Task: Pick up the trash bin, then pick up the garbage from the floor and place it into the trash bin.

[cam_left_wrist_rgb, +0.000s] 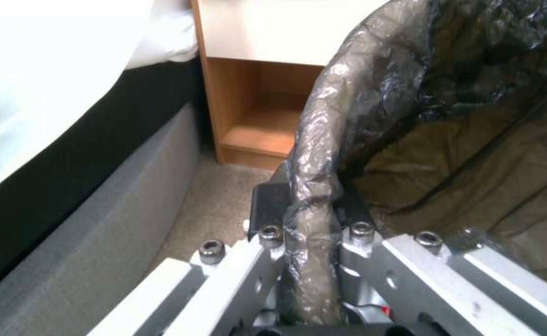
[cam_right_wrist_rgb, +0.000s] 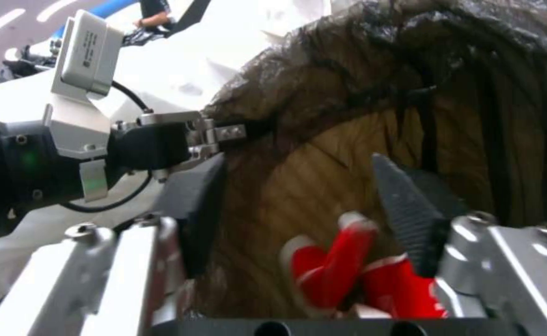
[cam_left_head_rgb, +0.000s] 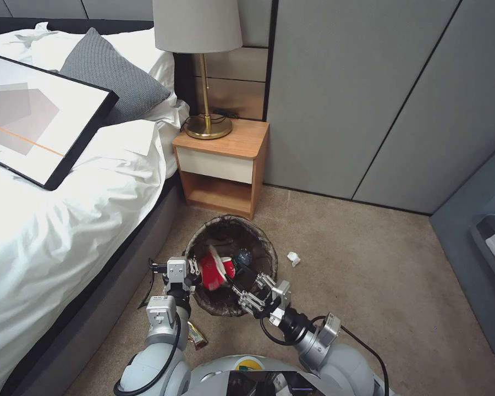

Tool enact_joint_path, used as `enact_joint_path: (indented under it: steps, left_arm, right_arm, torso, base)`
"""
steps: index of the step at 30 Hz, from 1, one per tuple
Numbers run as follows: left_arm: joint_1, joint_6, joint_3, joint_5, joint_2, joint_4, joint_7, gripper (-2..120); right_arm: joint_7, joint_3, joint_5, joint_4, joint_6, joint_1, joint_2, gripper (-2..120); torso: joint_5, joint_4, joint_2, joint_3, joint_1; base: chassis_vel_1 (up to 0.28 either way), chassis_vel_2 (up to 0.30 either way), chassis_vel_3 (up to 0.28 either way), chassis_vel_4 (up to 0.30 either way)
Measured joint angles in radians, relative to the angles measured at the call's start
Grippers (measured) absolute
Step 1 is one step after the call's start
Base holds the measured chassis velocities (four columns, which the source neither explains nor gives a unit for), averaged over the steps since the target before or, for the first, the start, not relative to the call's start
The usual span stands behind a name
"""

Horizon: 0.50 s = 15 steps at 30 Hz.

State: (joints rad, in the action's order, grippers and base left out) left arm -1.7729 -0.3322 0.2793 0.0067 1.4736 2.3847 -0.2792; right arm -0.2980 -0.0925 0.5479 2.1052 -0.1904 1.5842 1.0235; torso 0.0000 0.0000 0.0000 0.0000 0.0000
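Note:
The trash bin (cam_left_head_rgb: 257, 250), lined with a dark brown bag, sits in front of me beside the bed. My left gripper (cam_left_head_rgb: 191, 270) is shut on its near-left rim; the left wrist view shows the liner-covered rim (cam_left_wrist_rgb: 314, 186) pinched in the left gripper (cam_left_wrist_rgb: 310, 226). My right gripper (cam_left_head_rgb: 237, 289) is open over the bin's mouth, its fingers (cam_right_wrist_rgb: 410, 210) spread apart. A red-and-white packet (cam_left_head_rgb: 214, 272) lies loose just below the right gripper (cam_right_wrist_rgb: 298, 196), inside the bin (cam_right_wrist_rgb: 342, 270). A clear bottle (cam_left_head_rgb: 243, 256) rests in the bin. A white tissue scrap (cam_left_head_rgb: 293, 258) and a yellow wrapper (cam_left_head_rgb: 197, 334) lie on the floor.
The bed (cam_left_head_rgb: 66, 231) runs along the left, with a framed picture (cam_left_head_rgb: 33, 115) on it. A wooden nightstand (cam_left_head_rgb: 223, 165) with a lamp (cam_left_head_rgb: 203, 71) stands behind the bin. Grey wall panels (cam_left_head_rgb: 368, 99) close the back. Open carpet (cam_left_head_rgb: 379, 297) lies to the right.

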Motion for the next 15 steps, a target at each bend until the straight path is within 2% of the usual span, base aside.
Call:
enact_joint_path:
  steps: [2, 3, 5, 7, 10, 15]
  left_arm:
    - [0.000, 0.000, 0.000, 0.000, 0.000, 0.000, 0.000, 2]
    - [0.000, 0.000, 0.000, 0.000, 0.000, 0.000, 0.000, 2]
    - [0.000, 0.000, 0.000, 0.000, 0.000, 0.000, 0.000, 2]
    - [0.000, 0.000, 0.000, 0.000, 0.000, 0.000, 0.000, 2]
    - [0.000, 0.000, 0.000, 0.000, 0.000, 0.000, 0.000, 2]
    - [0.000, 0.000, 0.000, 0.000, 0.000, 0.000, 0.000, 2]
  right_arm:
    - [0.009, 0.000, 0.010, 0.002, -0.001, 0.010, -0.006, 73]
    - [0.009, 0.000, 0.010, 0.002, -0.001, 0.010, -0.006, 73]
    - [0.013, 0.000, 0.012, 0.005, -0.001, 0.017, -0.012, 83]
    - [0.013, 0.000, 0.012, 0.008, -0.001, 0.019, -0.014, 86]
    - [0.014, -0.008, 0.013, 0.021, -0.001, 0.028, -0.020, 99]
    - [0.013, -0.028, 0.011, 0.046, -0.006, 0.044, -0.021, 100]
  torso:
    - [0.0000, 0.0000, 0.000, 0.000, 0.000]
    - [0.0000, 0.0000, 0.000, 0.000, 0.000]
    - [0.0000, 0.0000, 0.000, 0.000, 0.000]
    - [0.0001, 0.0000, 0.000, 0.000, 0.000]
    - [0.0000, 0.0000, 0.000, 0.000, 0.000]
    - [0.0000, 0.0000, 0.000, 0.000, 0.000]
  base:
    - [0.000, 0.000, 0.000, 0.000]
    - [0.000, 0.000, 0.000, 0.000]
    - [0.000, 0.000, 0.000, 0.000]
    - [0.000, 0.000, 0.000, 0.000]
    - [0.000, 0.000, 0.000, 0.000]
    - [0.000, 0.000, 0.000, 0.000]
